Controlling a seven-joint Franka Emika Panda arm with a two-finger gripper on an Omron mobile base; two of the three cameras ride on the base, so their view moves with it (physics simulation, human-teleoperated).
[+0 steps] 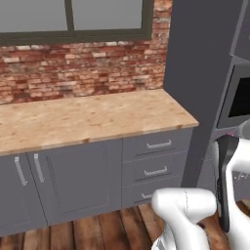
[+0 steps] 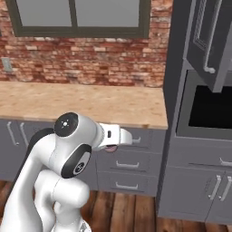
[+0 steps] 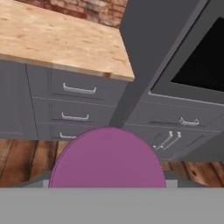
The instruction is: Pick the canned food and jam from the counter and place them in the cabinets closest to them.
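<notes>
With claw (image 3: 107, 186) closed on the jam (image 3: 107, 159), lift well clear of the counter (image 3: 57, 41) toward the open cabinet door (image 2: 210, 41)

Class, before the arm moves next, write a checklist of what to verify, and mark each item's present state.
1. Jam held in gripper: ok, it sits at the hand, off the counter.
2. Cabinet door open: ok, it stands out from the front.
3. Free shelf space: cannot tell, the inside is hidden.
4. Gripper at cabinet height: not ok, it is level with the drawers.
</notes>
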